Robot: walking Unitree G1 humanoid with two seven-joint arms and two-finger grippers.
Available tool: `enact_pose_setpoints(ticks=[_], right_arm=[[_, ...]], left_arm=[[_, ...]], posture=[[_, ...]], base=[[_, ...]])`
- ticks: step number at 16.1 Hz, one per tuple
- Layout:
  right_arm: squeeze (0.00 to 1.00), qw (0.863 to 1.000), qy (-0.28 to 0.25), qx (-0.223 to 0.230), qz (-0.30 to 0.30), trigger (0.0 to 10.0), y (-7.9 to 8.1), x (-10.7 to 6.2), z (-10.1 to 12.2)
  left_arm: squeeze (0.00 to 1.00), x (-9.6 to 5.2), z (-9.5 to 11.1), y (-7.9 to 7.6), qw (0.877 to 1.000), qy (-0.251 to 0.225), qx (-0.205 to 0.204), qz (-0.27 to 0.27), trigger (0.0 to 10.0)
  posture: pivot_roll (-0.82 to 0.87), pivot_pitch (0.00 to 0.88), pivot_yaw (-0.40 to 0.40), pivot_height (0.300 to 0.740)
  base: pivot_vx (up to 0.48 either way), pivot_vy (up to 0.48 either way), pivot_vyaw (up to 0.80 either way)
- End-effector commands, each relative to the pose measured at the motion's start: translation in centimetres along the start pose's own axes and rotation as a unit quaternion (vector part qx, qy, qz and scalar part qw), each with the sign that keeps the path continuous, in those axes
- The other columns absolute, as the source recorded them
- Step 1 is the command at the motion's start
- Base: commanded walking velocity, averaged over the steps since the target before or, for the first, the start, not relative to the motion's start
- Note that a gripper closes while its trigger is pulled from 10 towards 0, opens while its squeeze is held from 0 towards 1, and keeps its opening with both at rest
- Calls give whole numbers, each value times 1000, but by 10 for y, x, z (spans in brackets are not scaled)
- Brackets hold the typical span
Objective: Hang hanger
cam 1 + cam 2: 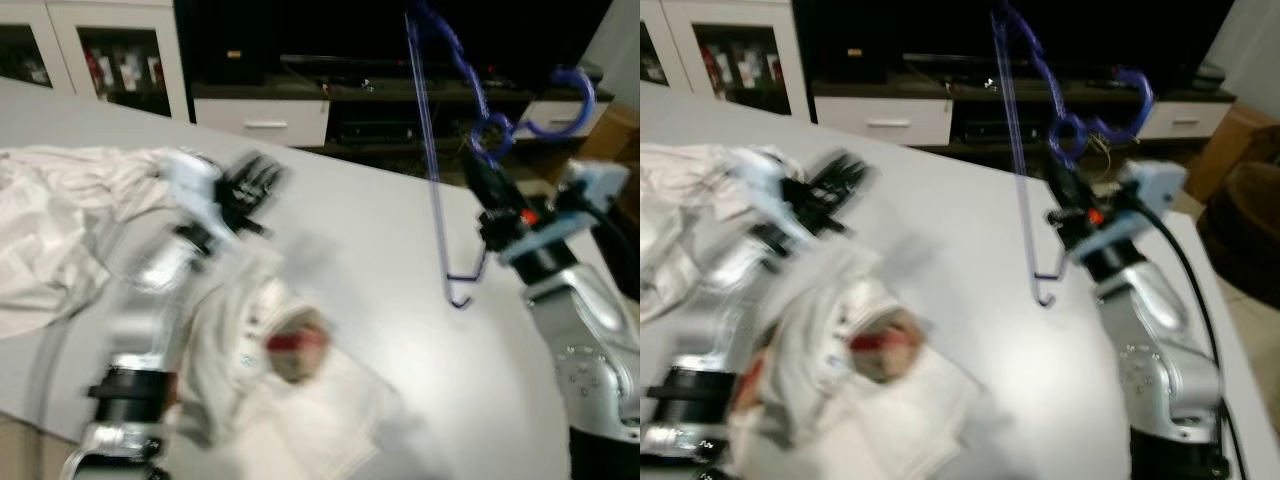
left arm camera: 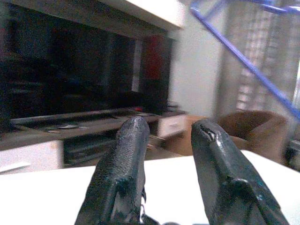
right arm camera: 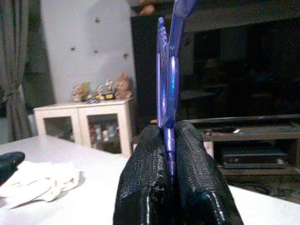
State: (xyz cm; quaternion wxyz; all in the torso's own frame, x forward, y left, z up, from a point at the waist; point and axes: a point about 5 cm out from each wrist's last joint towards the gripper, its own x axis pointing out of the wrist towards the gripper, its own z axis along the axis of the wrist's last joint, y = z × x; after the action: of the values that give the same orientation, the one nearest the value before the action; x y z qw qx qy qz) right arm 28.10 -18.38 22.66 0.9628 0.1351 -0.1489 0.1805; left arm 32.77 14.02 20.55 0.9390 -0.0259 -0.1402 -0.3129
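Note:
A blue plastic hanger point(image 1: 431, 150) is held up above the right side of the white table point(image 1: 350, 230), its hook point(image 1: 570, 108) pointing right. My right gripper point(image 1: 483, 160) is shut on it near the neck; in the right wrist view both fingers point(image 3: 150, 159) pinch the blue hanger point(image 3: 171, 70). My left gripper point(image 1: 255, 182) is blurred, over the left half of the table above a white garment point(image 1: 270, 370), and in the left wrist view the gripper point(image 2: 168, 129) is open with nothing between its fingers.
A second crumpled white cloth point(image 1: 60, 220) lies at the table's far left. Behind the table stand a dark TV unit point(image 1: 400, 100) and a white glass-door cabinet point(image 1: 110, 50). A brown armchair point(image 1: 1250, 220) is off the table's right edge.

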Motion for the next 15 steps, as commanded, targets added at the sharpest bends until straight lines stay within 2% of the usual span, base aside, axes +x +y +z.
enact_pose_setpoints(ticks=[1,2,3,4,5,8,9,10,11,12,13,14,15], right_arm=[[0,1000,-9,-8,6,0,2,2,4],[0,1000,-9,-9,7,0,2,2,4],[0,1000,-8,-9,7,0,2,2,3],[0,1000,-6,-10,9,0,1,2,3],[0,1000,-5,-10,9,0,1,1,3],[0,1000,0,-7,17,0,1,3,1],[0,1000,1,-6,17,0,1,3,1],[0,1000,0,-8,20,0,1,4,1],[0,1000,-3,-11,21,0,0,4,4],[0,1000,-3,-11,21,0,0,4,4],[0,1000,-3,-13,18,0,-3,0,6],[0,1000,-1,-13,16,0,-4,-1,5],[0,1000,5,-10,21,0,-2,-1,3]], left_arm=[[0,-1,7,7,1000,-4,7,8,10000],[0,-1,5,6,1000,12,9,2,10000],[0,-2,-3,5,998,59,22,-4,10000],[0,-8,-19,7,987,147,70,-11,10000],[0,-13,-28,10,978,193,82,-12,10000],[0,-16,-36,20,978,193,46,59,10000],[0,-16,-37,21,978,193,42,67,10000],[0,-20,-41,22,971,217,49,86,10000],[0,-30,-40,25,960,250,74,101,10000],[0,-30,-40,25,960,250,74,101,10000],[0,-46,-30,30,950,274,108,105,10000],[0,-50,-27,31,948,278,115,104,10000],[0,-60,-20,21,949,287,124,44,10000]], posture=[[-28,0,-71,740],[-27,3,-72,740],[-27,3,-73,740],[-23,7,-77,740],[-22,7,-78,740],[-12,12,-84,740],[-11,12,-84,740],[-12,18,-83,740],[-10,27,-84,740],[-10,27,-84,740],[-4,45,-92,740],[-4,45,-92,740],[1,49,-100,740]], base=[[0,0,0],[0,0,0],[0,0,0],[0,0,0],[0,0,0],[0,0,0],[0,0,0],[0,0,0],[0,0,0],[0,0,0],[0,0,0],[0,0,0],[0,0,0]])
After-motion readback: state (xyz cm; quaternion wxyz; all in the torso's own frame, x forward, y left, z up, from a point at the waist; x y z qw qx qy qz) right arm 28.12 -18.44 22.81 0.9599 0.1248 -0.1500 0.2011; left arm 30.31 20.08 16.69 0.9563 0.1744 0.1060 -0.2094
